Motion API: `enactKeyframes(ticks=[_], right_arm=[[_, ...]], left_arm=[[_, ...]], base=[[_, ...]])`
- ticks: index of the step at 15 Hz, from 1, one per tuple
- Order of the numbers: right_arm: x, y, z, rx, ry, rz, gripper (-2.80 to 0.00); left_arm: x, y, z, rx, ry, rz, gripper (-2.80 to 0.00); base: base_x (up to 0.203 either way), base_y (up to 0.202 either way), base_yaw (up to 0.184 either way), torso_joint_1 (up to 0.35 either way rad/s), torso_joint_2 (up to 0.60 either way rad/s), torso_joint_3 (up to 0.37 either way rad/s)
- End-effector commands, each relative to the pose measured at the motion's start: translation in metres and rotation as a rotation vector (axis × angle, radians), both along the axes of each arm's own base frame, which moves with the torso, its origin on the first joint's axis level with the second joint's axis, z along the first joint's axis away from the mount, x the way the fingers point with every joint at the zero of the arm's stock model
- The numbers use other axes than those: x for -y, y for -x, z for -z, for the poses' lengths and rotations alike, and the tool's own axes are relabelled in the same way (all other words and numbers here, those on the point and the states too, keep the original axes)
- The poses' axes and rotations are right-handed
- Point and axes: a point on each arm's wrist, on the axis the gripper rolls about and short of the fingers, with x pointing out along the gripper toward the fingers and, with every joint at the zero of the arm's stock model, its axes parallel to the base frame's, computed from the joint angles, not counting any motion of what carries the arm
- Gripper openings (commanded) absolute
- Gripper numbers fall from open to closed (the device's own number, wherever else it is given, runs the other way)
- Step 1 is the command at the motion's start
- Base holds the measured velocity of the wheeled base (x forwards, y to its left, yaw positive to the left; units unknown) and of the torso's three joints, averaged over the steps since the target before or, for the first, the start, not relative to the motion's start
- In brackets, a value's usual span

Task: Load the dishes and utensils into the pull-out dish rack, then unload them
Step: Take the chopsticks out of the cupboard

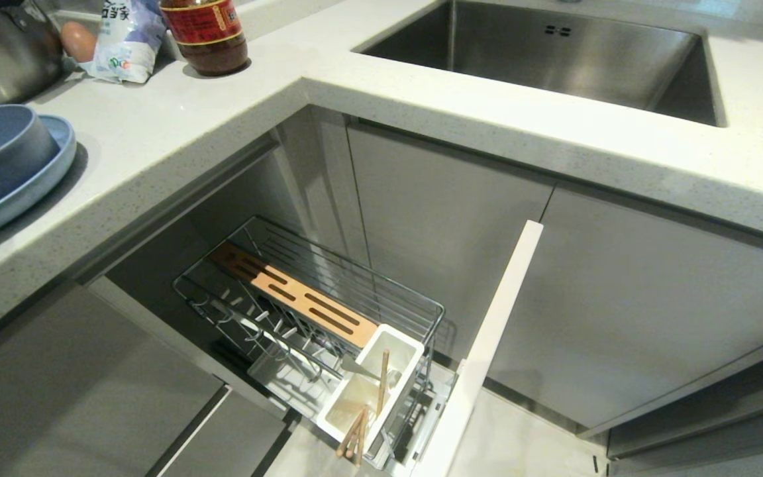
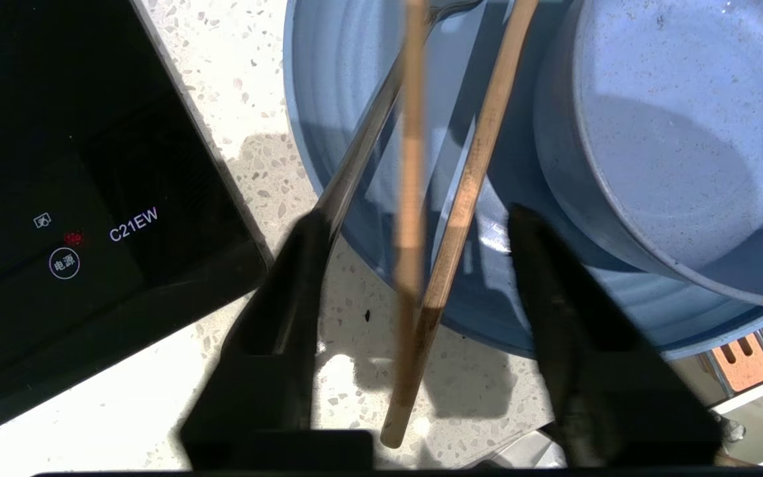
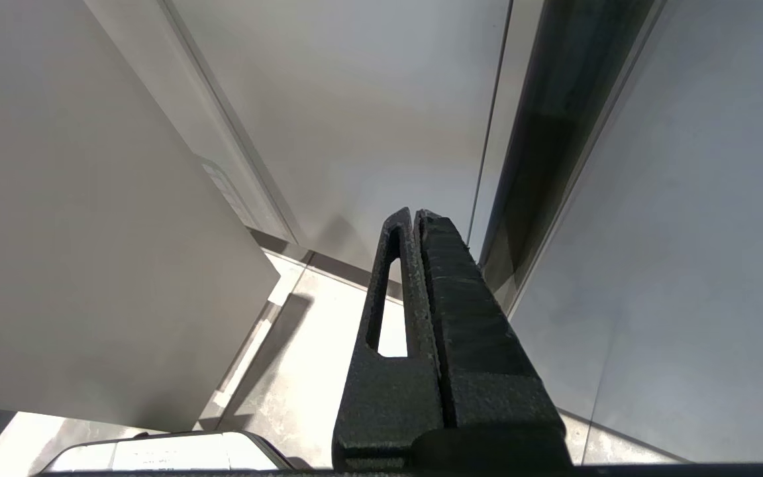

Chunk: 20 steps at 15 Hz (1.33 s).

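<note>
Spread jaws of the left gripper (image 2: 414, 225) straddle two chopsticks (image 2: 467, 192) lying across the blue plate (image 2: 328, 99), beside the bowl (image 2: 673, 132), on the counter (image 2: 236, 86); right gripper (image 3: 414, 222) pressed together, down by cabinet fronts; pull-out rack (image 1: 328, 291) holds wooden sticks in its cup (image 1: 371, 384).

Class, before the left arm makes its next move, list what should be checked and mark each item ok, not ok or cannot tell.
1. Left end effector open: ok.
2. Chopsticks loose between its fingers, lying across the plate: ok.
3. Both chopsticks settled: cannot tell, one looks blurred.
4. Bowl seated on the plate, apart from the fingers: ok.
5. Pull-out dish rack drawn out: ok.
6. Right end effector shut, parked by the cabinet fronts: ok.
</note>
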Motion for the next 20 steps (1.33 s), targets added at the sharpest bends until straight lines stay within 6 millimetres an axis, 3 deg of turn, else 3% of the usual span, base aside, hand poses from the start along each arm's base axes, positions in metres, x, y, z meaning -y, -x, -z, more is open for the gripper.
enactKeyframes(ticks=[1,7,8,12,15,18,20], right_arm=[[0.0,0.0,0.0,0.004,0.0,0.0,-2.8],[0.0,0.0,0.0,0.005,0.0,0.0,-2.8],[0.0,0.0,0.0,0.005,0.0,0.0,-2.8],[0.0,0.0,0.0,0.005,0.0,0.0,-2.8],[0.0,0.0,0.0,0.005,0.0,0.0,-2.8],[0.0,0.0,0.0,0.005,0.0,0.0,-2.8],[0.0,0.0,0.0,0.005,0.0,0.0,-2.8]], left_arm=[[0.0,0.0,-0.002,0.014,-0.004,-0.003,0.0],[0.009,0.025,-0.026,0.212,-0.054,-0.028,0.0],[0.012,0.034,-0.034,0.285,-0.076,-0.033,-2.8],[0.022,0.064,-0.072,0.602,-0.157,-0.088,-2.8],[0.031,0.084,-0.095,0.817,-0.079,-0.047,-2.8],[0.034,0.087,-0.103,0.947,0.075,0.045,-2.8],[0.035,0.076,-0.098,0.942,0.198,0.081,-2.8]], base=[[0.0,0.0,0.0,0.0,0.0,0.0],[0.0,0.0,0.0,0.0,0.0,0.0],[0.0,0.0,0.0,0.0,0.0,0.0],[0.0,0.0,0.0,0.0,0.0,0.0],[0.0,0.0,0.0,0.0,0.0,0.0],[0.0,0.0,0.0,0.0,0.0,0.0],[0.0,0.0,0.0,0.0,0.0,0.0]])
